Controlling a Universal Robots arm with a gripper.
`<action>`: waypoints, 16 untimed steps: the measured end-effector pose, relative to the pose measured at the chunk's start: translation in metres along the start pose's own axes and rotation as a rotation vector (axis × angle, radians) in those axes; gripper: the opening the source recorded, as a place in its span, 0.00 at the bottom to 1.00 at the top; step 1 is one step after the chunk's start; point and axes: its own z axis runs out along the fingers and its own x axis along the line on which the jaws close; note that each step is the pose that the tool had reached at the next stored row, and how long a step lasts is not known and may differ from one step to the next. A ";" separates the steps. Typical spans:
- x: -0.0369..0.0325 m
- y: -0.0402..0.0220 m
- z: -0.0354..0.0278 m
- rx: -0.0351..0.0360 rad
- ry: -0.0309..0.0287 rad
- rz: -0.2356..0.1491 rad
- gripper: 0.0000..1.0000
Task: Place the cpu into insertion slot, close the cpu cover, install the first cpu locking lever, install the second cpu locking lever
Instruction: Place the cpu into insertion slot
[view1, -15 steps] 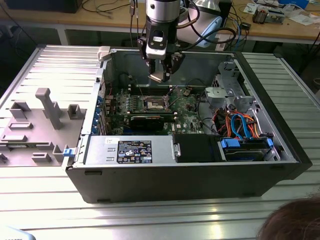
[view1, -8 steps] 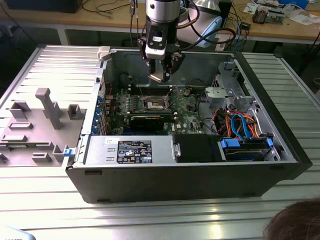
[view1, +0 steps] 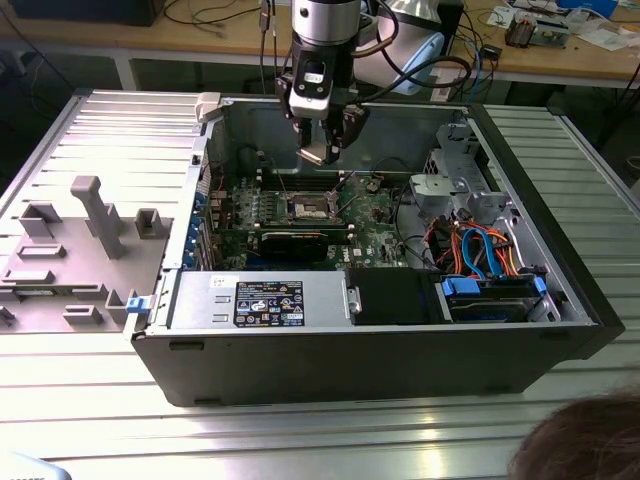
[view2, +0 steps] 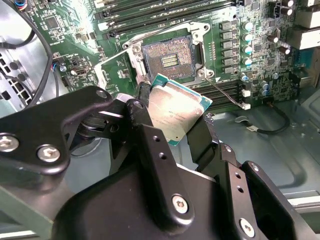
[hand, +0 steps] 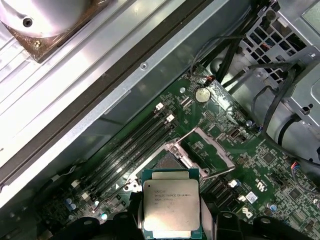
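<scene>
Above insertion slot (view2: 168, 59), tool (view1: 324, 150) grips cpu (hand: 171, 204); flat, square.

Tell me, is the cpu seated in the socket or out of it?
Out. The gripper holds the cpu above the motherboard, and the socket lies bare with its contact field exposed.

Gripper (view1: 322, 150), clamped on the cpu (hand: 171, 205), hangs in open air inside the case, clear of the board on all sides.

- Below it: insertion slot (view2: 170, 60) lies uncovered.
- Just beside the slot: cpu cover (hand: 207, 150) tilted up.
- Case wall (view1: 260, 125) near, beyond the gripper in the exterior view.
- Black expansion card (view1: 295, 240) on the slot's opposite side.
- Drive cage (view1: 450, 180) and cables (view1: 480, 250) well apart.
</scene>
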 end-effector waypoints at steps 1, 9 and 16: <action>0.0000 0.0000 0.0000 0.0000 -0.0003 0.004 0.55; 0.0000 0.0000 0.0000 -0.0002 -0.0020 0.032 0.55; 0.0000 0.0000 0.0000 -0.0003 -0.0033 0.054 0.55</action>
